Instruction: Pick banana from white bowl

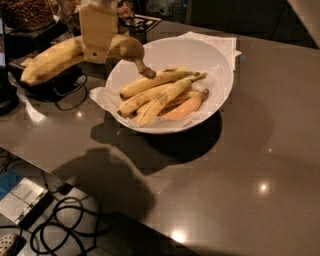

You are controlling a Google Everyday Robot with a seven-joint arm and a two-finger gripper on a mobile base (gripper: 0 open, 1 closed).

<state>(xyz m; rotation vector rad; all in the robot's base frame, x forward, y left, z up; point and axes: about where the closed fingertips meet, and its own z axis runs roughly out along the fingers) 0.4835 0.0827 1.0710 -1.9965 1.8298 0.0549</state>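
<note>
The banana (47,60) is long, thick and arched, with a dark stem tip near the bowl's left rim. My gripper (99,47) is shut on its middle and holds it in the air above and to the left of the white bowl (220,75). The white bowl stands on the grey counter, lined with crinkled white paper. Several slimmer yellow bananas (155,92) and one orange-tinted banana (182,108) lie inside it.
The grey counter (260,165) stretches right and forward; its front edge runs diagonally at lower left. Dark boxes and a cable (65,87) sit at the far left. Containers of snacks (30,12) stand at the back left. Cables (60,225) lie on the floor below.
</note>
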